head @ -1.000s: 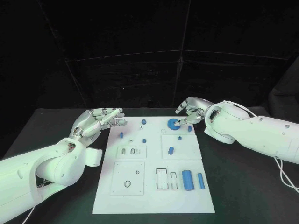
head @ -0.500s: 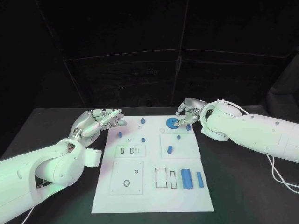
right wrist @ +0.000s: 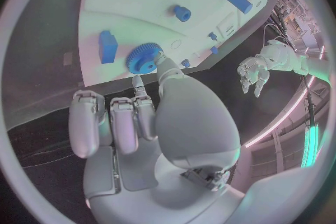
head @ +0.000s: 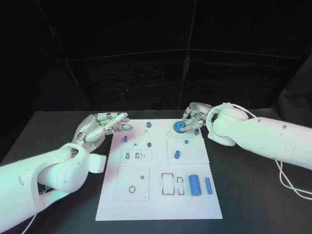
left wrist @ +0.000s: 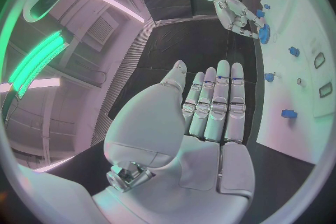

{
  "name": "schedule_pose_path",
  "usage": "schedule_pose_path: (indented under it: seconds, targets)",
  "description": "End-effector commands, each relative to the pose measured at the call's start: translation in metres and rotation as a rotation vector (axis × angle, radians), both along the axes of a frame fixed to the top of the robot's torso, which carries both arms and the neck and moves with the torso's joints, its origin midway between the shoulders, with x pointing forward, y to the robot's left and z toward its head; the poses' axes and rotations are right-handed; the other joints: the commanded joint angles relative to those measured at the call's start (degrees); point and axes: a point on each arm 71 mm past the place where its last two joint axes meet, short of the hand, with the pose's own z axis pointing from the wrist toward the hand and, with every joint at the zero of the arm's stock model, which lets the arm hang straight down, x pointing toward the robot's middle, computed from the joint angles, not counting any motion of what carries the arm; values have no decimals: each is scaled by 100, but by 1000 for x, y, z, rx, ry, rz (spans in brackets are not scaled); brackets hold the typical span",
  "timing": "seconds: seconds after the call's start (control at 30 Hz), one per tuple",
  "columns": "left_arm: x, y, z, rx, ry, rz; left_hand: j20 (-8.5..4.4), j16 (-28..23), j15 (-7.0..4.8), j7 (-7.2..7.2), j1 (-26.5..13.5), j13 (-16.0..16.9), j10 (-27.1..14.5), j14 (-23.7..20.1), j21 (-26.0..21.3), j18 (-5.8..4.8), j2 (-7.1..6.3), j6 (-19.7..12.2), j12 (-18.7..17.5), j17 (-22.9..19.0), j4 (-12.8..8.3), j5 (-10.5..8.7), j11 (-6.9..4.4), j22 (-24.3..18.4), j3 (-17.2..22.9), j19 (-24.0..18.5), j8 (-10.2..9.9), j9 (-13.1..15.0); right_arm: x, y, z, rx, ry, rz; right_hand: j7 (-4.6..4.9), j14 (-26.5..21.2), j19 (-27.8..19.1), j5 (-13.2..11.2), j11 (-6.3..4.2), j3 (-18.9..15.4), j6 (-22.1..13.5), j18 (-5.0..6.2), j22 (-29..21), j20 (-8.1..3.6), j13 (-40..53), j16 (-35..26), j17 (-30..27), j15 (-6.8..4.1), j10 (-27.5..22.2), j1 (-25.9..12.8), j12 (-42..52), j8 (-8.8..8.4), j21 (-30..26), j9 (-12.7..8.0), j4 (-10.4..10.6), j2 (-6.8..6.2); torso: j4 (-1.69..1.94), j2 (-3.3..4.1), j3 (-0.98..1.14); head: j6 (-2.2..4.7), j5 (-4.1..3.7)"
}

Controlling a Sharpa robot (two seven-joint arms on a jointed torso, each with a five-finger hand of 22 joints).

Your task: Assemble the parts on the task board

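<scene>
The right hand (head: 192,117) is seen at the task board's (head: 159,204) far edge, its fingertips touching the blue gear (right wrist: 142,59); a grasp cannot be confirmed. The left hand (head: 101,126) is held released, fingers straight, over the black table (head: 254,195) beside the board's left edge.

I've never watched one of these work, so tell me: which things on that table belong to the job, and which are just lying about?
Part of the job:
task board
blue gear, touched by the right hand
blue cylinders
small blue pegs
left hand, open, holding nothing

Not part of the job:
white cable hanging from the robot's right arm

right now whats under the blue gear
The blue gear lies on the task board, the right hand touching it. What sits beneath it is covered.
</scene>
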Motion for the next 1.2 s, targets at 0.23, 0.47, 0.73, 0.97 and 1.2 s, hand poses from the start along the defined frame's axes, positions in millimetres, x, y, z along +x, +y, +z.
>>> schedule_pose_path:
  seconds: [0.23, 0.47, 0.73, 0.97, 1.2]
  targets:
    - [0, -1, 1, -8, -1, -16, -4, -33, 42, 38, 24, -7, -9, -10, -27, 87, -10, 1, -47, -1, -32, -31, 31, -15, 7, 28, -28, -6, -1, 10, 1, -69, -31, 51, -19, 426, 92, -77, -54, 28, 76, -42, 193, -57, 845, 20, 712, -39, 176, 101, 47, 68, 30, 5, -105, 35, 8, 0, 1, -12, 3]
    - [0, -2, 1, -8, 0, -17, -3, -39, 43, 37, 30, -7, -9, -10, -31, 87, -3, 1, -54, -1, -39, -31, 30, -19, 12, 30, -33, -5, 1, 12, -2, -90, -18, 51, -26, 427, 94, -141, -62, 73, 94, -44, 206, -73, 850, 21, 718, -54, 180, 127, 46, 87, 36, -4, -157, 93, 4, 2, 1, -28, 8]
    - [0, -1, 1, -8, 0, -17, -3, -39, 43, 37, 30, -7, -9, -10, -31, 87, -3, 1, -54, -1, -39, -31, 30, -19, 12, 30, -33, -5, 2, 12, -7, -119, 1, 51, -32, 426, 94, -159, -70, 165, 159, -45, 215, -88, 862, 17, 715, -68, 186, 176, 45, 131, 41, -10, -249, 182, 6, 4, 4, -52, 6]
    - [0, 0, 0, -6, 1, -15, -2, -46, 43, 38, 36, -7, -9, -10, -36, 88, 2, 0, -60, -1, -46, -34, 31, -22, 16, 31, -38, -5, 1, 12, -8, -129, -4, 56, -67, 429, 94, -372, -105, 482, 445, -48, 232, -112, 878, 16, 730, -94, 191, 334, 37, 230, 49, -12, -481, 349, 6, 1, -1, -44, 2]
    - [0, 0, 1, -6, 1, -15, -2, -46, 43, 38, 36, -7, -9, -10, -36, 88, 2, 0, -60, -1, -46, -34, 31, -22, 16, 31, -38, -5, -3, 20, 0, -77, -121, 77, -209, 432, 132, -280, -233, 823, 837, -65, 323, -170, 943, 17, 746, -167, 236, 332, 73, 337, 87, 6, -606, 500, 3, 1, 3, -33, 14]
